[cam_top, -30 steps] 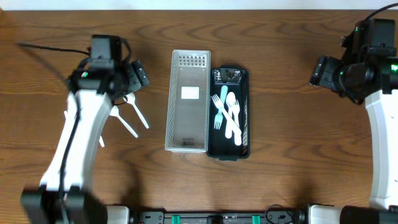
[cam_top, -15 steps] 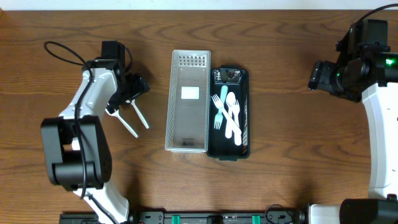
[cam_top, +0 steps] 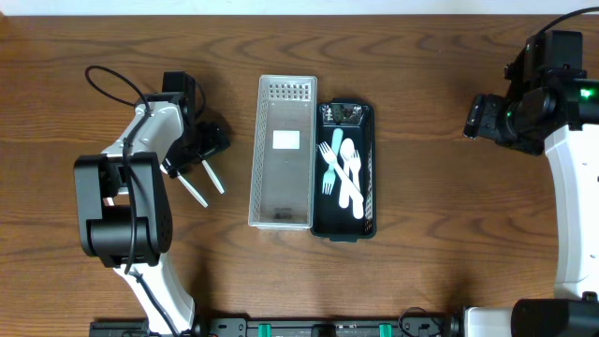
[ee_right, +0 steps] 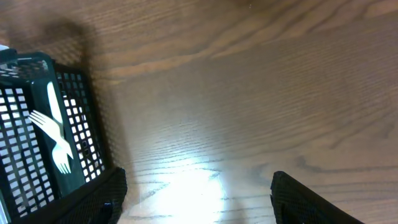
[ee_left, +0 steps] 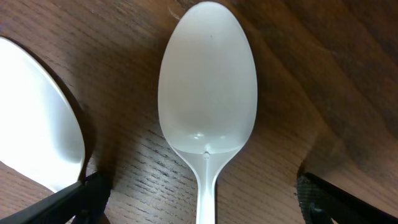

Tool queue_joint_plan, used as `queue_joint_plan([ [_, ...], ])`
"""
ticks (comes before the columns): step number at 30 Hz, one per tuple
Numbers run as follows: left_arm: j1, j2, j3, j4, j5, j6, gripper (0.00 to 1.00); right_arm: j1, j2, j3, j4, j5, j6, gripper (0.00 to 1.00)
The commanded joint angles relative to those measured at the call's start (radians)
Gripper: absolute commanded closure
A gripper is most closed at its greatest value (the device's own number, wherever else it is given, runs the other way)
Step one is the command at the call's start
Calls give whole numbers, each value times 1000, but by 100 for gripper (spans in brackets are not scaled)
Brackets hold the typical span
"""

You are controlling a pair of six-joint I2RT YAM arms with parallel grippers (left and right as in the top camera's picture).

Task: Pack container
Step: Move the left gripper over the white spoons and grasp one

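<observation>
A black mesh container (cam_top: 366, 168) holds a teal fork (cam_top: 329, 161), a white spoon and a white fork. It also shows in the right wrist view (ee_right: 25, 143). A light grey basket (cam_top: 283, 201) stands against its left side. Two white spoons (cam_top: 214, 176) lie on the table at the left. My left gripper (cam_top: 208, 142) is down over them, open. In the left wrist view the handle of one spoon (ee_left: 208, 93) runs between the fingers (ee_left: 202, 208), and a second spoon (ee_left: 31, 118) lies at the left. My right gripper (cam_top: 479, 114) is open and empty, also seen in its wrist view (ee_right: 199, 199).
A black cable (cam_top: 108, 82) loops over the table behind the left arm. The table is dark wood (cam_top: 440, 215).
My left arm has swung in and come down over the white spoons, the gripper ending a little further right. The right arm has barely moved.
</observation>
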Motion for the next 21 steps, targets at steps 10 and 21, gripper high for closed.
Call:
queue_joint_plan([
  [10, 4, 24, -6, -26, 25, 14, 10, -6, 1, -8, -12, -4, -10, 24],
  [21, 4, 24, -6, -48, 25, 14, 62, -6, 1, -8, -15, -4, -10, 24],
])
